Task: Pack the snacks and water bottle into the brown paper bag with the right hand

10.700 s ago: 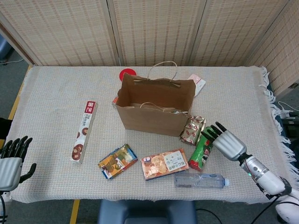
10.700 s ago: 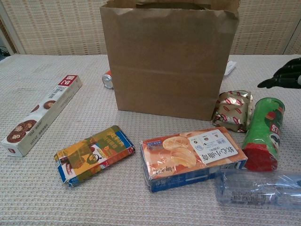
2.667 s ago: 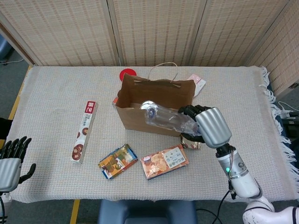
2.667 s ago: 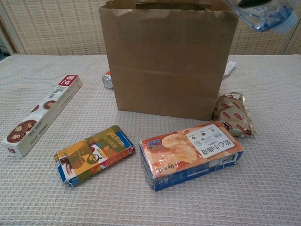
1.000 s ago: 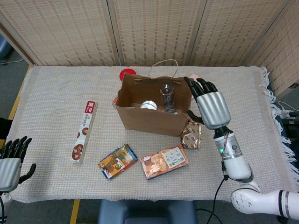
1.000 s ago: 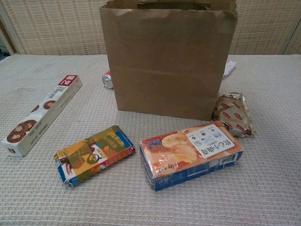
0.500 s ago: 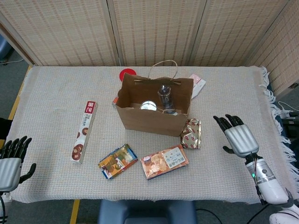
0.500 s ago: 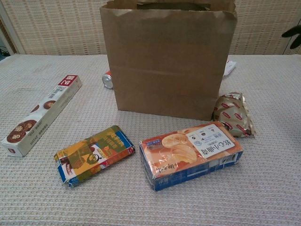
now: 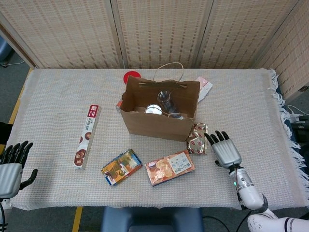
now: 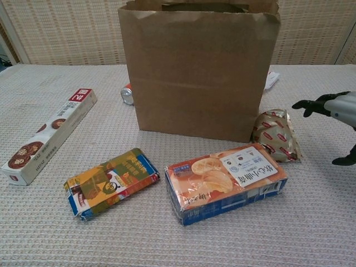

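Note:
The brown paper bag (image 9: 159, 118) (image 10: 197, 72) stands open mid-table. Inside it I see the clear water bottle (image 9: 166, 102) leaning and a round can lid (image 9: 153, 110). A gold-and-red snack pouch (image 9: 198, 137) (image 10: 276, 135) lies at the bag's right front corner. An orange biscuit box (image 9: 170, 168) (image 10: 225, 181) and a yellow-blue snack pack (image 9: 121, 166) (image 10: 110, 181) lie in front of the bag. A long white cookie box (image 9: 87, 136) (image 10: 50, 133) lies to the left. My right hand (image 9: 225, 149) (image 10: 336, 114) hovers open just right of the pouch, fingers spread, holding nothing. My left hand (image 9: 12, 167) hovers open at the table's left front corner.
A red round lid (image 9: 131, 76) and a white packet (image 9: 203, 88) lie behind the bag. A small can (image 10: 127, 94) lies by the bag's left back corner. The cloth-covered table (image 9: 58, 96) has a fringed right edge (image 9: 285, 121). Woven screens stand behind.
My right hand has let go of the bottle into the bag, swung out right and come down beside the gold pouch. The bottle has tilted inside the bag. The left hand stays still.

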You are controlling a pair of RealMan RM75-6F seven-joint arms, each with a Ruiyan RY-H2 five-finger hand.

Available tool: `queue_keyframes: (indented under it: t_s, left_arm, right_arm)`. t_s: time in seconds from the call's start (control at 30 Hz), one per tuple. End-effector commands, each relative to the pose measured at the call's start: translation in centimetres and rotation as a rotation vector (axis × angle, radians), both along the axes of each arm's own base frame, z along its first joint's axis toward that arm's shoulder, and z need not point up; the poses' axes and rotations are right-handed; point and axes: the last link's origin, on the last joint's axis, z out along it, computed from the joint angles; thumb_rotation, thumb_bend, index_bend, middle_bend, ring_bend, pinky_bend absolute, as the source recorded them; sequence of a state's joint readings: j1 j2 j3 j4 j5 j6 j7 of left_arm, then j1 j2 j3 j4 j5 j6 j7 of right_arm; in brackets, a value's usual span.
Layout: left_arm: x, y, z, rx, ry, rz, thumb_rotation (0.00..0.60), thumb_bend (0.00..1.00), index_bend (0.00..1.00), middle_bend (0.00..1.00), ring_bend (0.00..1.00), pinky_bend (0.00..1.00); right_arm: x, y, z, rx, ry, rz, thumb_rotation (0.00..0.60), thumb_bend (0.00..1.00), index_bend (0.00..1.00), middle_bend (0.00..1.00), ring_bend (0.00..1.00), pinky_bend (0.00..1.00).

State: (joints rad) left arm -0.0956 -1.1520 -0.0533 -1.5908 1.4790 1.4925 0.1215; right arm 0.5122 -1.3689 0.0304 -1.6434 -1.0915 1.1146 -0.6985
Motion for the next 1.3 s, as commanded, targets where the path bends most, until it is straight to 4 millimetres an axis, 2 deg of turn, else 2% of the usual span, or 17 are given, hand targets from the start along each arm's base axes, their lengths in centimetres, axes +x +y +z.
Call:
queue_keyframes:
  t_s: [0.03, 0.47, 0.87, 1.0, 1.07, 1.2, 1.3]
  left_arm:
    - [0.0, 0.0, 0.0, -0.001, 0.000, -0.001, 0.600, 0.37, 0.00, 0.00, 0.00, 0.00]
    - [0.0, 0.0, 0.0, -0.003, -0.001, -0.004, 0.600, 0.37, 0.00, 0.00, 0.00, 0.00]
    - [0.0, 0.0, 0.1, -0.006, -0.004, -0.008, 0.600, 0.37, 0.00, 0.00, 0.00, 0.00]
    - [0.0, 0.0, 0.1, -0.007, -0.005, -0.009, 0.600, 0.37, 0.00, 0.00, 0.00, 0.00]
    - [0.0, 0.0, 0.1, -0.008, -0.005, -0.009, 0.600, 0.37, 0.00, 0.00, 0.00, 0.00]
    - [0.0, 0.0, 0.1, -0.009, -0.007, -0.010, 0.600, 0.37, 0.00, 0.00, 0.00, 0.00]
    - [-0.1, 0.0, 0.1, -0.009, -0.008, -0.011, 0.600, 0.37, 0.00, 0.00, 0.00, 0.00]
  right_arm:
    - [0.1, -0.4, -1.4, -0.023, 0.027, 0.011, 0.600, 0.06, 0.00, 0.15, 0.05, 0.12]
    - [1.1, -1.5, -4.7, -0.075, -0.007, 0.053, 0.600, 0.06, 0.00, 0.15, 0.05, 0.12]
    - [1.3, -2.2, -6.9, -0.087, -0.017, 0.036, 0.600, 0.06, 0.01, 0.15, 0.05, 0.12]
    - [1.2, -2.4, -7.5, -0.088, 0.001, 0.029, 0.600, 0.07, 0.10, 0.15, 0.10, 0.13]
    - [1.3, -2.4, -7.7, -0.089, -0.001, 0.034, 0.600, 0.14, 0.17, 0.18, 0.15, 0.19]
    - [1.5, -2.3, -8.0, -0.095, 0.007, 0.063, 0.600, 0.35, 0.35, 0.31, 0.31, 0.38]
    - [1.6, -2.2, -7.8, -0.095, -0.006, 0.080, 0.600, 0.45, 0.49, 0.41, 0.41, 0.52]
